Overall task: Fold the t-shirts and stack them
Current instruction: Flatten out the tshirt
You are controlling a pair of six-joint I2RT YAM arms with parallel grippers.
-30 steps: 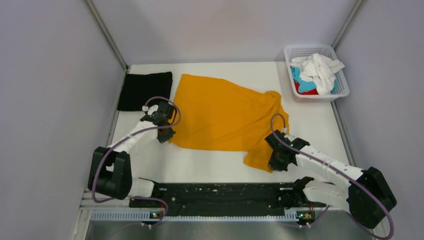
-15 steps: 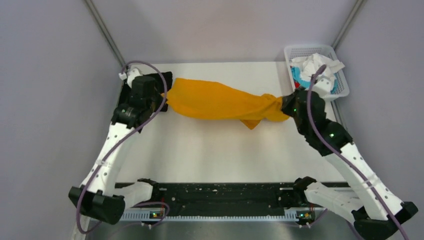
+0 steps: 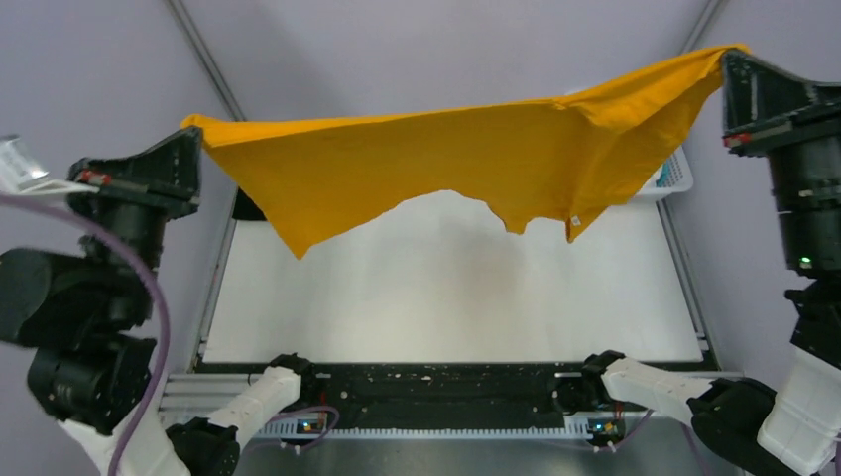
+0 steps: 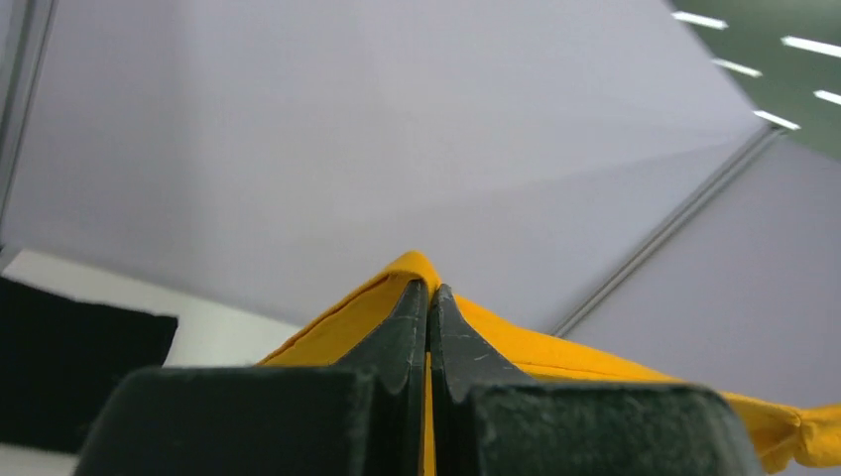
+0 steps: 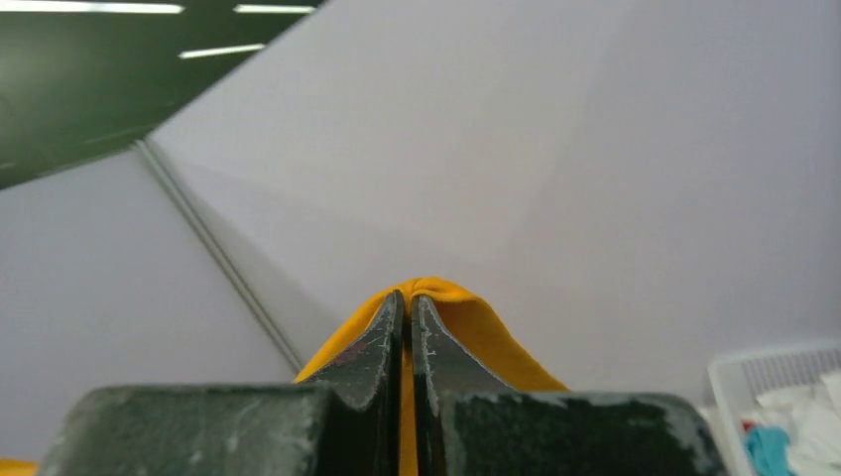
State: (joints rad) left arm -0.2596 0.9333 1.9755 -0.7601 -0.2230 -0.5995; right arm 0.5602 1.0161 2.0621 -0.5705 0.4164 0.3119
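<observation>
The mustard-orange t-shirt (image 3: 436, 159) is hanging in the air as a spread sheet, well above the surface (image 3: 446, 307). A second ago it was lying flat there, and half a second ago it was being pulled into a bunched rope.

Near the top camera, at 10 o'clock, the left claw (image 3: 193, 134) is pressing its jaws together on one corner of the cloth, and its wrist view is showing orange fabric squeezed between the tips. At 2 o'clock the right claw (image 3: 731, 58) is pinching the opposite corner the same way.

Between them the top edge is running fairly taut. The lower edge is drooping unevenly, with one point sagging toward 8 o'clock and another toward 4 o'clock.

Farther back, the black t-shirt (image 3: 246, 206) is lying at 10 o'clock, mostly hidden by the cloth, and the basket (image 3: 677, 174) is peeking out at 2 o'clock.

The lift is probably shaking the shirt open, so laying it down flat for folding seems to be coming next.
</observation>
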